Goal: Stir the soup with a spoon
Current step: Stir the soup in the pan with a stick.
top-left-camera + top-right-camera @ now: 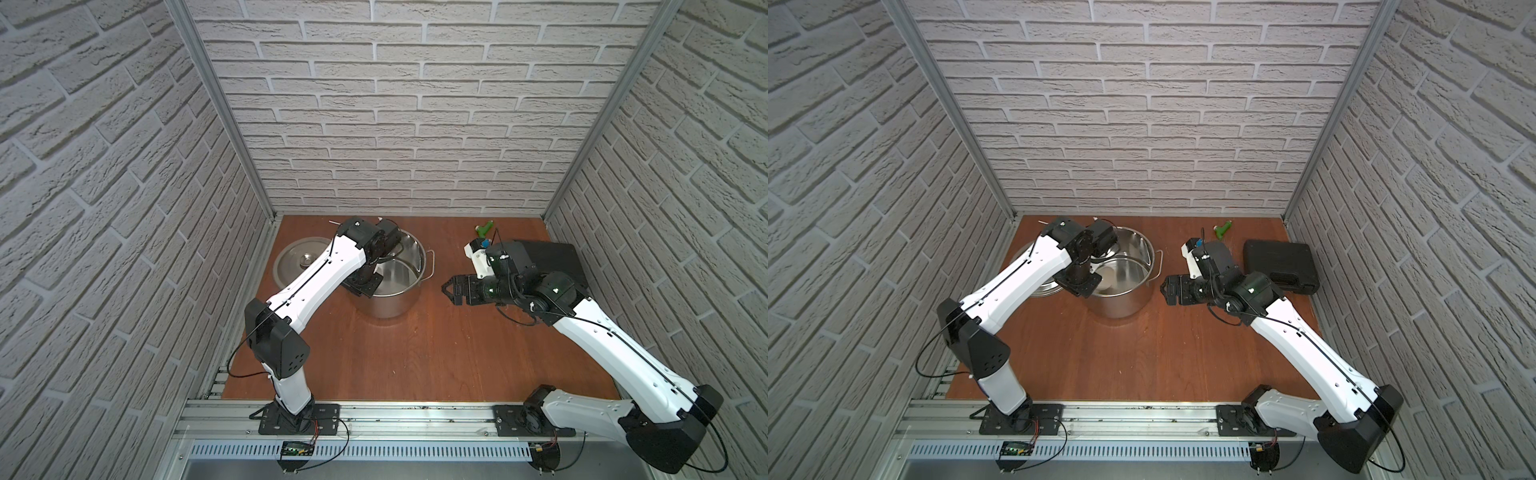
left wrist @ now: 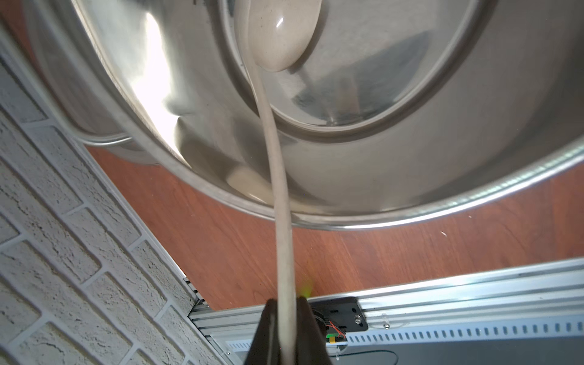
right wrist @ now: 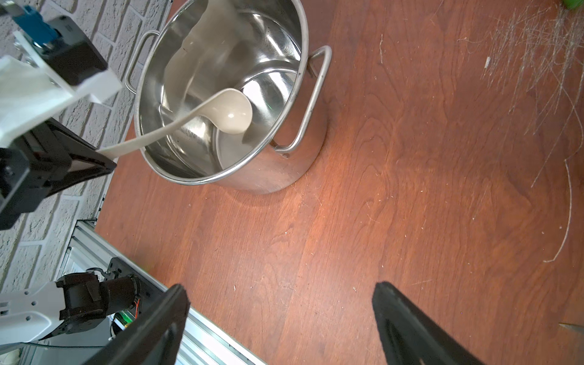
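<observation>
One stockpot [image 3: 294,158] with ladle [image 3: 232,115] inside, bowl perhaps touching bottom, left fingers [image 2: 265,341] clenched on its handle, right fingers [image 3: 407,331] released.

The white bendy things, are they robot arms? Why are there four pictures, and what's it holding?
Yes, robot arms: the left arm and the right arm, bolted to a rail in front. Two pictures look down from above, like a pair of eyes. The other two come from a camera on each wrist. On the wooden table are a shiny steel pot, its lid lying beside it, and a black case. The left gripper, a two-finger pincher, is shut on the handle of a cream ladle whose bowl is inside the pot. The right gripper is open and empty. I see no soup.
</observation>
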`<state>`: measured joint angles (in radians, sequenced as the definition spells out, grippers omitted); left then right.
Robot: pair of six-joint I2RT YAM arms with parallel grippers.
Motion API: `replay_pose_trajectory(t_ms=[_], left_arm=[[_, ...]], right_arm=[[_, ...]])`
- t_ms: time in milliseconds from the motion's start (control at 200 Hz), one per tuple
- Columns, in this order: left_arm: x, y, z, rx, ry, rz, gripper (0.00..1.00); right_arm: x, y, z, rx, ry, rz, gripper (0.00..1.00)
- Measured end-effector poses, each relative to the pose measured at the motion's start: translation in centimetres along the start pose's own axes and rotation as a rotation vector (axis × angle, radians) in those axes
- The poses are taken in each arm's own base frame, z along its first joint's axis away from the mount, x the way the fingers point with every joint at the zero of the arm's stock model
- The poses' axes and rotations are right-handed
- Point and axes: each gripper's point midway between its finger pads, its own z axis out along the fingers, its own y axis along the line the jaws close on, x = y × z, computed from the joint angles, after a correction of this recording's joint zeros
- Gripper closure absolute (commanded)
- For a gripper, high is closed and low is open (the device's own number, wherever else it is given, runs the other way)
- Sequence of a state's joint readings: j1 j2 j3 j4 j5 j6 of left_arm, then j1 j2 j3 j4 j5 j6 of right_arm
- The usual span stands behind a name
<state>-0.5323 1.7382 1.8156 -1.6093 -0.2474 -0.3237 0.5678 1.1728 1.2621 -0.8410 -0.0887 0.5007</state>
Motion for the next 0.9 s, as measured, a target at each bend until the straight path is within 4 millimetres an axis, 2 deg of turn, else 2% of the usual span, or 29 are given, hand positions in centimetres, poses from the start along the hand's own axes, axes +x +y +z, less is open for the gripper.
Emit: replay_pose_trajectory(t_ms=[120, 250, 395, 495, 625, 735, 900], left_arm=[[-0.9, 1.5, 0.1, -0.026, -0.008, -0.029, 1.00], [-3.3, 1.4, -0.4, -0.030, -0.042, -0.024, 1.00], [-6.0, -0.4, -0.3, -0.018, -0.063, 0.012, 1.00], [-6.6, -2.4, -0.2, -0.001, -0.067, 0.055, 1.00], [-6.0, -4.7, -0.3, 0.022, -0.059, 0.108, 1.00], [-3.9, -6.1, 0.6, 0.033, -0.010, 0.133, 1.00], [-0.7, -5.1, 0.8, 0.024, 0.015, 0.109, 1.00]], right_arm=[[0.0, 0.0, 0.1, -0.002, 0.003, 0.000, 0.06], [0.0, 0.0, 0.1, -0.002, 0.003, 0.000, 0.06], [0.1, -0.1, -0.5, 0.002, -0.006, -0.001, 0.06], [0.2, -0.2, -1.3, 0.007, -0.021, -0.003, 0.06], [0.0, -0.3, -2.3, 0.004, -0.049, -0.005, 0.06], [0.2, -0.3, -2.5, 0.003, -0.053, -0.004, 0.06], [0.5, -0.5, -2.1, 0.004, -0.037, -0.002, 0.06]])
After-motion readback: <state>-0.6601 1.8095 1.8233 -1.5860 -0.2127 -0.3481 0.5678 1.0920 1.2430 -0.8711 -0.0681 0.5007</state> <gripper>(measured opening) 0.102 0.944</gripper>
